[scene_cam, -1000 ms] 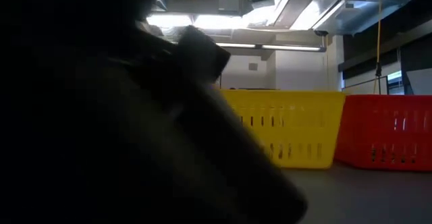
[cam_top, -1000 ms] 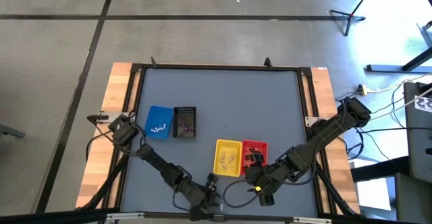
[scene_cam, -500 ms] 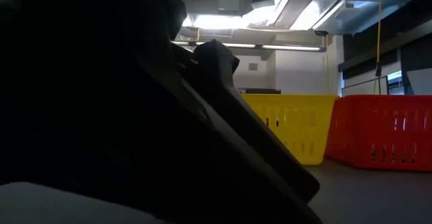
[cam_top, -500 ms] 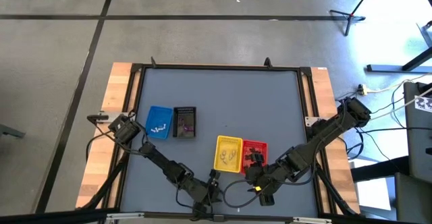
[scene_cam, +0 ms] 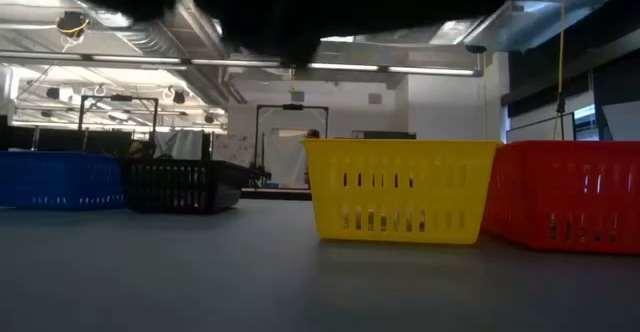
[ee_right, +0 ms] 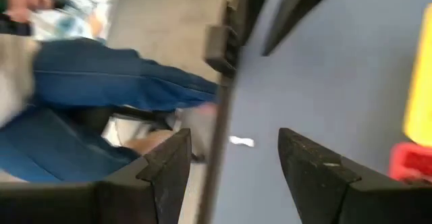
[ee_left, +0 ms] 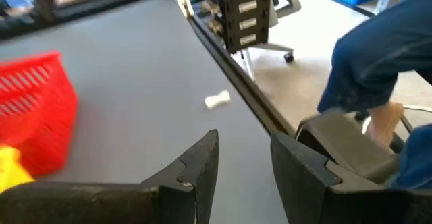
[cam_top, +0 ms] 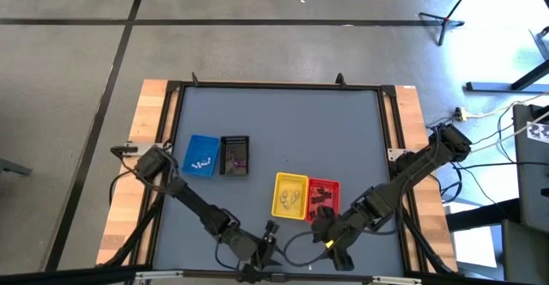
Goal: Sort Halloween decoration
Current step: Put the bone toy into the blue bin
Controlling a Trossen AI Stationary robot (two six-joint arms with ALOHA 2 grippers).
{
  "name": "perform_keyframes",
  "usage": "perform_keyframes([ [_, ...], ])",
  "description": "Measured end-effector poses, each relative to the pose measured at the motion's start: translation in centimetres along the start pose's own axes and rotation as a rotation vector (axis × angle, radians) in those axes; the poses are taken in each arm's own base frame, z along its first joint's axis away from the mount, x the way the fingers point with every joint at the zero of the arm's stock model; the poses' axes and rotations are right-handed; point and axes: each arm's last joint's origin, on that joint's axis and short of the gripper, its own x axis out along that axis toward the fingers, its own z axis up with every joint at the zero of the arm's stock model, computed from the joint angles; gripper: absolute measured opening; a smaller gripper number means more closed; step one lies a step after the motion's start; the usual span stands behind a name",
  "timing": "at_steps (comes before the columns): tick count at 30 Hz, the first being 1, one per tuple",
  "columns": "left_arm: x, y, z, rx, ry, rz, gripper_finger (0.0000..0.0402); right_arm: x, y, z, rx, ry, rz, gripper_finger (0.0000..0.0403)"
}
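Four small mesh baskets stand on the grey tabletop (cam_top: 283, 122) — a blue basket (cam_top: 202, 155) touching a black basket (cam_top: 234, 155) near the left edge, and a yellow basket (cam_top: 290, 197) touching a red basket (cam_top: 322, 196) toward the near edge. The high view alone looks into them: pale trinkets (cam_top: 202, 160) lie in the blue one, tan ones in the yellow, dark ones in the red, purplish ones in the black; they are too small to count.

The low view shows the same four baskets side-on, contents hidden behind the mesh walls, with the room behind.

The left wrist view shows one small white trinket (ee_left: 217, 100) lying loose on the tabletop close to the near edge rail; it appears again in the right wrist view (ee_right: 241, 142). Both also show a person's blue-clad legs just off the table.

There are two arms. The left gripper (ee_left: 244, 158) sits low at the near edge, left of the yellow basket, its fingers parted with nothing between them, the white trinket ahead of it. The right gripper (ee_right: 233, 158) is at the near edge below the red basket — fingers spread wide, empty, the trinket showing past them.
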Motion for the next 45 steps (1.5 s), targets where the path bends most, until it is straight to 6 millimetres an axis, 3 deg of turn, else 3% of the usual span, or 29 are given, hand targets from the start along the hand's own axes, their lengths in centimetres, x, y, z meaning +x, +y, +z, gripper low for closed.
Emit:
perform_keyframes([
  [11, -4.8, 0.7, 5.7, -0.029, -0.059, 0.019, 0.0128, 0.1, 3.6, -1.2, -0.232, -0.113, 0.06, 0.0221],
  [15, -5.6, 0.6, 6.7, -0.058, -0.098, 0.007, 0.0128, 0.7, 4.7, -2.0, -0.323, -0.144, 0.035, 0.0221],
  [20, -5.7, 0.4, 7.0, -0.073, -0.123, 0.003, 0.0128, 2.8, 5.7, -2.9, -0.406, -0.159, 0.064, 0.0221],
  [36, -5.7, 0.6, 7.0, -0.078, -0.129, 0.04, 0.0128, 9.8, 3.6, -5.4, -0.547, 0.013, -0.013, 0.0221],
  [45, -5.6, 0.7, 7.0, -0.131, -0.13, 0.061, 0.0128, 12.4, 1.5, -5.9, -0.583, 0.082, -0.077, 0.0221],
])
